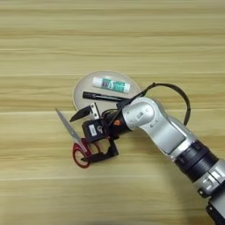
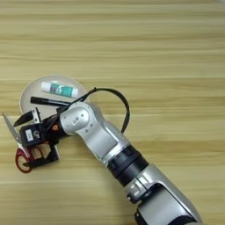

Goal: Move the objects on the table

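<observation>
Tool (image 1: 90,134) spread wide over the scissors (image 1: 74,137) lying flat on the worktop (image 1: 44,44) just below-left of the plate (image 1: 81,90) — best lowered squarely, pinched at the red handles, kept clear of the blades.

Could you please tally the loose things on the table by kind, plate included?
Scissors: 1
Glue stick: 1
Marker: 1
Plate: 1
Total: 4
</observation>
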{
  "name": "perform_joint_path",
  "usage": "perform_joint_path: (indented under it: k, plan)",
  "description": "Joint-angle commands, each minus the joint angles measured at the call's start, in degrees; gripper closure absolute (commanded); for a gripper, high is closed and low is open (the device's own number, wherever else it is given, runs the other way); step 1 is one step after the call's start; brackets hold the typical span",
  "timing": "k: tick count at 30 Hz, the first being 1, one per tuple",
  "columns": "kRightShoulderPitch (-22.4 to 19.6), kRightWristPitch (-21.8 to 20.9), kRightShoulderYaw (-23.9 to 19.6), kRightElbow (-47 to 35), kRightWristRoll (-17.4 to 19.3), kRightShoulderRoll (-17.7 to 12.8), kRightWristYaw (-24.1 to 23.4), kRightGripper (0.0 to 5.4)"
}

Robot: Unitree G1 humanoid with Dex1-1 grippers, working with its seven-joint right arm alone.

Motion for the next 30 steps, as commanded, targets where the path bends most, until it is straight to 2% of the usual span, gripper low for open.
perform_joint_path:
  k: [1,13,30]
  plan:
    - [-4.0,-1.3,-0.7,-1.1,-0.4,-0.3,-1.6,0.05]
    - [-6.9,-4.5,0.4,-0.4,-4.3,-2.5,-0.7,0.05]
    - [-5.7,-5.2,-1.7,-0.6,-2.5,-6.0,1.6,0.05]
